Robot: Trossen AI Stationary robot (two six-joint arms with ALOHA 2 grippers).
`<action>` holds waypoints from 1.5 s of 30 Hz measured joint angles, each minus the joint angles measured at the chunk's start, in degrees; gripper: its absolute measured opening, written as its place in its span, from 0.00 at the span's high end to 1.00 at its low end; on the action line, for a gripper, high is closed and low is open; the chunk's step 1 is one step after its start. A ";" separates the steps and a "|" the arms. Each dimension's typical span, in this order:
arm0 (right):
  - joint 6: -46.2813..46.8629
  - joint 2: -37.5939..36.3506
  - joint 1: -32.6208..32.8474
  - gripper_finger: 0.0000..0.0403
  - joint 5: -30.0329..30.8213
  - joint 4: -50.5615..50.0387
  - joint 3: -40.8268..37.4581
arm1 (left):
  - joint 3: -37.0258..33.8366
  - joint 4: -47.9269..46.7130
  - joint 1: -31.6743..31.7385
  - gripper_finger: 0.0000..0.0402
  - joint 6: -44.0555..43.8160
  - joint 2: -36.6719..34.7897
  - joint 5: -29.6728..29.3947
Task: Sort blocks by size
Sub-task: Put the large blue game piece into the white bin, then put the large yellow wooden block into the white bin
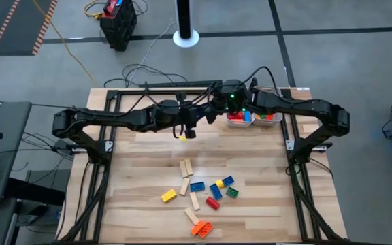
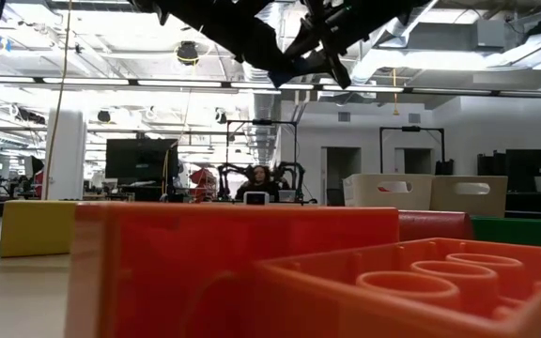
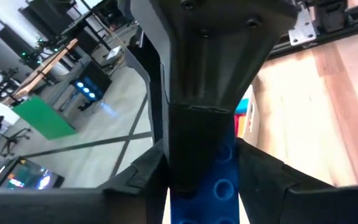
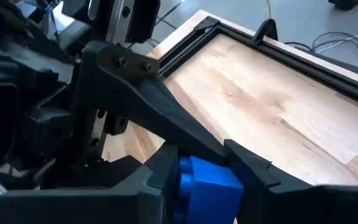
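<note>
A blue studded brick (image 4: 207, 186) hangs in the air over the table's far middle, between my two grippers. My left gripper (image 3: 204, 186) reaches in from the left and my right gripper (image 4: 204, 180) from the right. They meet tip to tip (image 1: 208, 114), each shut on this brick. The high view hides the brick under the arms. The other blocks lie loose on the near half of the table: pale wooden bars (image 1: 186, 168), a yellow brick (image 1: 169, 197), blue bricks (image 1: 197, 186), a green one (image 1: 232, 192), a red one (image 1: 212, 203) and an orange one (image 1: 201, 229). My left gripper has the blue brick (image 3: 222, 180) pinched between its two fingers, studs facing the camera; the right gripper's finger (image 3: 197, 124) covers part of it. The brick is lifted clear of the table. My right gripper pinches the brick's two opposite sides (image 4: 191, 180) between its fingers, coming from the right and slanting down. One finger of the left gripper (image 4: 166, 118) reaches onto the brick from the other side.
A white tray (image 1: 272, 120) with red, blue and orange bricks stands at the far right, close under the right arm. A black frame (image 1: 148, 87) runs around the table's edges. In the low view an orange brick (image 2: 233, 272) fills the foreground; white trays (image 2: 425, 195) stand behind.
</note>
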 joint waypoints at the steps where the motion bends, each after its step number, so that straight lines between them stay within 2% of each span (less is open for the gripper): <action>1: -0.63 0.00 -0.03 0.68 -0.22 -0.41 0.00 | 0.00 -0.24 0.00 0.57 -0.01 0.00 0.12; 6: -2.49 -0.21 -0.02 0.68 -0.66 -3.31 0.00 | -0.02 -1.30 -0.01 0.42 -3.61 0.00 -0.05; 11: -5.70 -0.37 -1.08 0.68 -1.14 -11.17 -0.07 | 0.00 -2.59 -1.13 0.34 -8.27 0.00 -4.47; 13: -7.05 -0.44 -2.31 0.68 -0.97 -15.60 -0.07 | 0.00 -3.85 -1.44 0.33 -13.08 -0.05 -5.30; 16: -10.04 -0.44 -4.62 0.68 2.58 -23.68 -0.07 | 0.00 -7.98 -1.46 0.34 -24.26 -0.07 -5.21; 18: -12.26 -0.44 -6.06 0.66 7.00 -28.60 -0.07 | 0.00 -11.76 -1.29 0.34 -31.78 -0.07 -3.47; 21: -15.42 -0.44 -8.18 0.65 12.50 -33.81 -0.07 | 0.00 -17.60 -0.75 0.34 -40.14 -0.07 2.91; 26: -19.84 -0.25 -12.44 0.66 13.25 -36.83 -0.07 | 0.02 -26.49 -0.75 0.34 -47.79 -0.07 16.17; 30: -21.56 0.01 -15.24 0.61 12.00 -37.98 -0.09 | 0.02 -33.55 -2.03 0.35 -53.64 -0.07 24.08; 33: -22.95 -0.02 -16.43 0.54 10.43 -37.77 -0.09 | 0.02 -37.32 -3.42 0.35 -58.48 -0.07 26.84; 38: -24.40 -0.02 -18.49 0.43 10.23 -37.92 -0.09 | 0.02 -42.25 -7.37 0.35 -65.36 -0.07 27.64; 41: -24.46 -0.51 -18.98 0.41 10.20 -38.71 -0.09 | 0.02 -45.59 -11.48 0.35 -69.24 -0.07 29.99; 45: -24.45 -1.30 -17.69 0.41 9.46 -37.98 -0.09 | 0.02 -46.88 -18.11 0.35 -74.01 0.06 29.28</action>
